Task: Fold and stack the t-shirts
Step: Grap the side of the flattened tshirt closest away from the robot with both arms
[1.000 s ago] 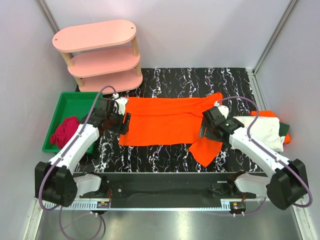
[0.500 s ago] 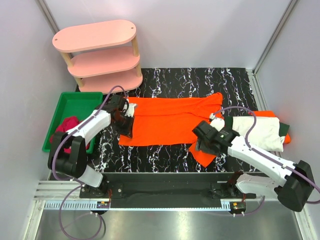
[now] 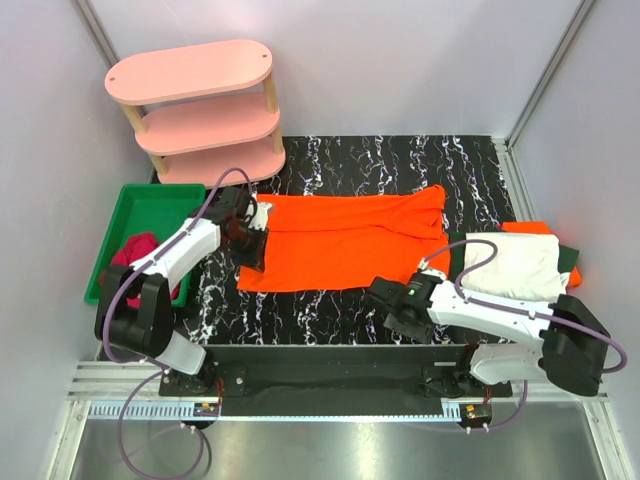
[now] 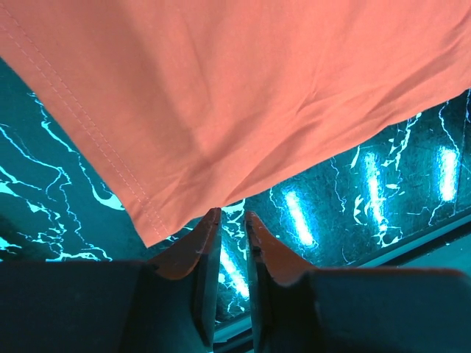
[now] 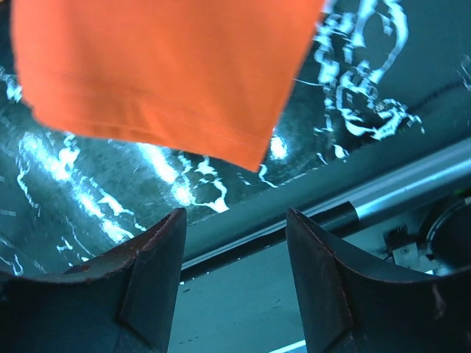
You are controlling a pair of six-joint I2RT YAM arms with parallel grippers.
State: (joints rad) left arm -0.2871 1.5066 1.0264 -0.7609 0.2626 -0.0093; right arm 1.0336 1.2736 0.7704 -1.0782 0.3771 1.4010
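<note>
Bright orange t-shirt [image 3: 340, 242] spread flat mid marble table [image 3: 400, 160]. White t-shirt [image 3: 520, 265] tops pile at right edge. Right gripper [image 5: 235, 243] fingers apart, empty, near sleeve hem. Left gripper [image 4: 228, 235] nearly closed, empty, beside shirt corner.

pink shelf [image 3: 200, 110] far-left, green bin [image 3: 140, 215] beside left pincer [image 3: 252, 248], marble between bare

Bright orange tee [image 3: 345, 243]; white tee [image 3: 520, 265] over dk green [image 3: 568, 260]. Black mat [image 3: 390, 160] w/ white marbling. Pink shelf [image 3: 200, 110], green tray [image 3: 150, 205], red cloth [image 3: 130, 262].
</note>
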